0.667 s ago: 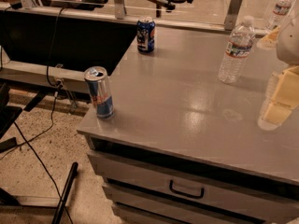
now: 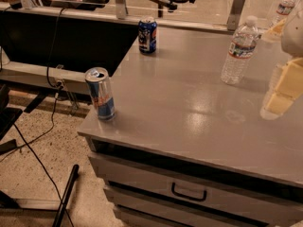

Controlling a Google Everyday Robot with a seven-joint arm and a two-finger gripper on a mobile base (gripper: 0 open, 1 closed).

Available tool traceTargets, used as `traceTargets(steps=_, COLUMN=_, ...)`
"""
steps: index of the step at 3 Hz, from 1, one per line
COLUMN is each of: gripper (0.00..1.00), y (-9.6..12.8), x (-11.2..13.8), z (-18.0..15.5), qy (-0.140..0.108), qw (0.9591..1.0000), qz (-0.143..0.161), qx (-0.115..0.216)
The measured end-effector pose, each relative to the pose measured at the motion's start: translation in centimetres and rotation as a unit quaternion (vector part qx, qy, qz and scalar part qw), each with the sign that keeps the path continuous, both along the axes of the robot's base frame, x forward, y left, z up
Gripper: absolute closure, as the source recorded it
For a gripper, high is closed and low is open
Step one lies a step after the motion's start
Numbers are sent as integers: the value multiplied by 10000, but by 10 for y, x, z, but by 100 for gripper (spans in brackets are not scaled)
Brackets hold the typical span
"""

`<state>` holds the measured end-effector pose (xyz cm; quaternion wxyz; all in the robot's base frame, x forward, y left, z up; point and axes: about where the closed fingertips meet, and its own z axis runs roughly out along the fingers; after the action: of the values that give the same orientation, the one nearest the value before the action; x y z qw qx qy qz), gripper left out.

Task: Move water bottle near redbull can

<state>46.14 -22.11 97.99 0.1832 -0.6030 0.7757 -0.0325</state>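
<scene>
Little is changing across the last instant. The water bottle is standing upright in the same spot at the far right of the grey cabinet top. The redbull can is sitting unmoved at the near left corner, well apart from it. The gripper is hanging at the right edge of view, to the right of the bottle and nearer than it, not touching it, and keeping about the same place as a moment ago. Jaw state: fully open, though part of it is running out of frame. A dark blue can is standing at the far left edge of the top, and a second small bottle is showing beyond it at far right. Reading: the reach is pausing or only beginning and the bottle is not yet being grasped, so the whole carry leftward is still waiting. The next move is probably calling for closing in on the bottle's mid-body from the right without tipping it.
</scene>
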Motion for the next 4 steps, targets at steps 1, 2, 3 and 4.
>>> traceTargets(steps=1, gripper=0, y=-18, x=55, z=5, qy=-343, qw=9989, qz=34, qx=311)
traceTargets(steps=2, gripper=0, y=-17, x=55, z=5, qy=-337, qw=9990, qz=37, qx=306)
traceTargets(steps=3, gripper=0, y=-19, x=67, z=4, qy=-382, qw=9985, qz=-78, qx=384)
traceTargets(steps=4, gripper=0, y=-36, x=92, z=-2, qy=-471, qw=9957, qz=-414, qx=683)
